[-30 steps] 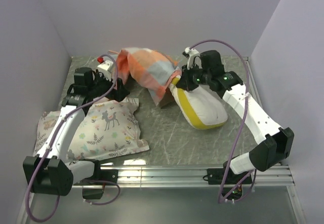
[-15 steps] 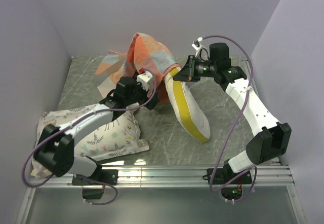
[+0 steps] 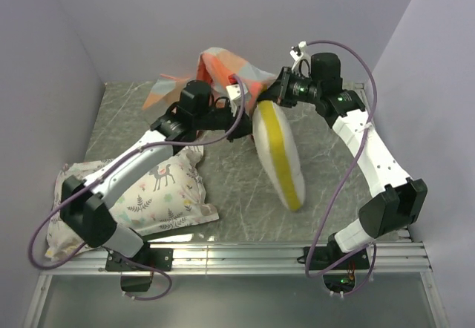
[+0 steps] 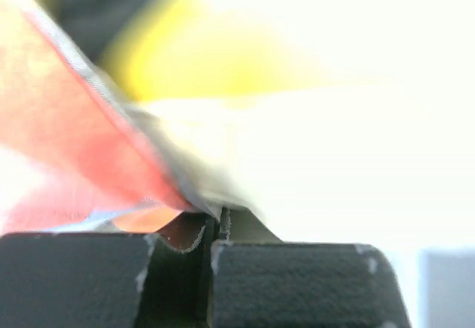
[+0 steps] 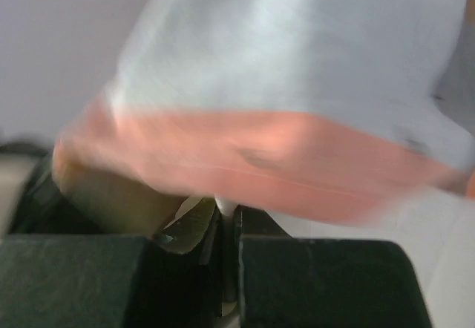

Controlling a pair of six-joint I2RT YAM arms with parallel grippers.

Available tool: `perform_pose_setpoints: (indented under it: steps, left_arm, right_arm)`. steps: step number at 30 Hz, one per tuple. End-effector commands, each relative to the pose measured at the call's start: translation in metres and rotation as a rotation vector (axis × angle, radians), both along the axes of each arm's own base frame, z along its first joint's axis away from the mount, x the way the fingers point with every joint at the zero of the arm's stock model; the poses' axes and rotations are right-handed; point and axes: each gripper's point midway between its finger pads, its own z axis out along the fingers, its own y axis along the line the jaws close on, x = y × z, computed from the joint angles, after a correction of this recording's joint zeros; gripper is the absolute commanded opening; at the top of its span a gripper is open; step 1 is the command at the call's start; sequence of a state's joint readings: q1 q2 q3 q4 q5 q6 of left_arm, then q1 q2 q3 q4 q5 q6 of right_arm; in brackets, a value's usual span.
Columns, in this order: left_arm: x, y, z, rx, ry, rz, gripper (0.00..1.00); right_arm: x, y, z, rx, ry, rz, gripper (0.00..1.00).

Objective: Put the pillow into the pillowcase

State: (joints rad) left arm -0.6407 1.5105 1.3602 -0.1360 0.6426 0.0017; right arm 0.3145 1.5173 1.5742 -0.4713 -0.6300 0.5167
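Your wrist views are blurred, yet the left gripper pinches the pillowcase at far centre, and the right gripper clamps the pillow by its hidden far tip.

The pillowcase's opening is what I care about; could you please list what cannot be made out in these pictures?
- Top view: the mouth of the pillowcase is hidden behind the left gripper and the top of the pillow; whether the pillow has entered is unclear.
- Left wrist view: motion blur; the pinched cloth layers cannot be counted.
- Right wrist view: the blurred pillowcase hides the pillow beyond the right gripper.
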Motion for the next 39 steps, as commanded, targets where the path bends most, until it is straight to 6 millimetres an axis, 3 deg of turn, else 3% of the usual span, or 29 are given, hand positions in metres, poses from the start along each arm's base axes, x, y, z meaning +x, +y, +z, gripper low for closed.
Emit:
perform_pose_setpoints:
  steps: [1,3,5,6,8,9,10,11,12,15,17,19,20,21,22,23,24,25,27,29,30,31,32,33,35,36,37,38,39]
  left_arm:
    - [-0.108,0.008,0.067,-0.132,0.057,-0.423,0.00]
    - [-0.100,0.015,0.060,-0.113,0.090,-0.447,0.00]
    - [-0.106,0.019,0.053,-0.091,0.145,-0.497,0.00]
    - [-0.104,0.017,0.043,-0.072,0.144,-0.502,0.00]
    - [-0.101,0.022,0.018,-0.027,0.169,-0.466,0.00]
    - [-0.094,0.026,0.007,0.008,0.107,-0.426,0.00]
    - [-0.096,0.031,-0.017,0.047,0.123,-0.413,0.00]
    - [-0.096,0.034,-0.027,0.064,0.109,-0.398,0.00]
    - [-0.096,0.040,-0.037,0.095,0.063,-0.393,0.00]
    - [-0.111,0.056,-0.063,0.174,0.023,-0.434,0.03]
    - [-0.118,0.065,-0.069,0.208,0.020,-0.443,0.24]
    - [-0.123,0.081,-0.068,0.271,-0.001,-0.427,0.47]
    - [-0.120,0.087,-0.065,0.278,0.007,-0.399,0.49]
    - [-0.119,0.094,-0.056,0.266,0.022,-0.354,0.51]
    - [-0.101,0.108,-0.049,0.247,0.039,-0.264,0.55]
    - [-0.095,0.115,-0.039,0.217,0.086,-0.196,0.58]
    - [-0.085,0.121,-0.036,0.207,0.105,-0.133,0.60]
    - [-0.065,0.129,-0.028,0.205,0.084,-0.043,0.61]
    - [-0.045,0.131,-0.025,0.197,0.121,0.076,0.66]
    - [-0.012,0.133,-0.021,0.188,0.084,0.214,0.80]
    - [0.003,0.133,-0.032,0.208,0.114,0.275,0.83]
    - [0.012,0.128,-0.034,0.224,0.101,0.298,0.87]
    - [0.033,0.130,-0.050,0.281,0.099,0.367,0.88]
    - [0.039,0.119,-0.047,0.294,0.072,0.366,0.89]
    - [0.057,0.104,-0.071,0.375,0.051,0.369,0.91]
    - [0.069,0.096,-0.066,0.386,0.000,0.390,0.91]
    - [0.068,0.079,-0.072,0.413,-0.022,0.361,0.92]
    - [0.076,0.070,-0.100,0.487,-0.014,0.349,0.92]
    - [0.082,0.059,-0.100,0.512,-0.041,0.366,0.92]
  right_arm:
    - [0.051,-0.006,0.038,0.012,-0.185,-0.207,0.00]
    - [0.053,0.013,0.033,0.013,-0.220,-0.199,0.00]
    - [0.054,0.032,0.014,-0.061,-0.259,-0.165,0.00]
    - [0.038,0.056,-0.011,-0.109,-0.248,-0.104,0.00]
    - [0.030,0.069,-0.047,-0.165,-0.263,-0.071,0.00]
    - [0.014,0.073,-0.094,-0.203,-0.194,-0.024,0.00]
    - [0.009,0.078,-0.116,-0.216,-0.172,-0.004,0.00]
    - [0.005,0.078,-0.137,-0.247,-0.141,-0.003,0.00]
    - [-0.006,0.077,-0.175,-0.286,-0.072,0.020,0.00]
    - [-0.016,0.077,-0.225,-0.322,0.018,0.038,0.00]
    - [-0.017,0.077,-0.241,-0.344,0.040,0.039,0.00]
    - [-0.022,0.081,-0.249,-0.345,0.074,0.086,0.00]
    - [-0.025,0.083,-0.247,-0.340,0.083,0.103,0.00]
    - [-0.031,0.090,-0.231,-0.301,0.074,0.150,0.16]
    - [-0.039,0.088,-0.224,-0.305,0.092,0.170,0.25]
    - [-0.045,0.090,-0.211,-0.300,0.068,0.197,0.43]
    - [-0.052,0.089,-0.185,-0.279,0.021,0.211,0.50]
    - [-0.062,0.083,-0.179,-0.304,0.018,0.235,0.54]
    - [-0.072,0.075,-0.144,-0.302,-0.035,0.248,0.64]
    - [-0.085,0.055,-0.138,-0.392,-0.040,0.267,0.65]
    - [-0.090,0.043,-0.127,-0.413,-0.071,0.256,0.66]
    - [-0.094,0.024,-0.133,-0.499,-0.083,0.249,0.66]
    - [-0.099,0.009,-0.143,-0.544,-0.075,0.242,0.68]
    - [-0.096,-0.012,-0.137,-0.559,-0.093,0.198,0.69]
    - [-0.098,-0.049,-0.164,-0.634,-0.033,0.155,0.71]
    - [-0.087,-0.081,-0.170,-0.640,0.015,0.067,0.72]
    - [-0.091,-0.097,-0.179,-0.654,0.079,0.043,0.72]
    - [-0.091,-0.113,-0.189,-0.664,0.129,0.005,0.72]
    - [-0.093,-0.127,-0.198,-0.671,0.189,-0.025,0.73]
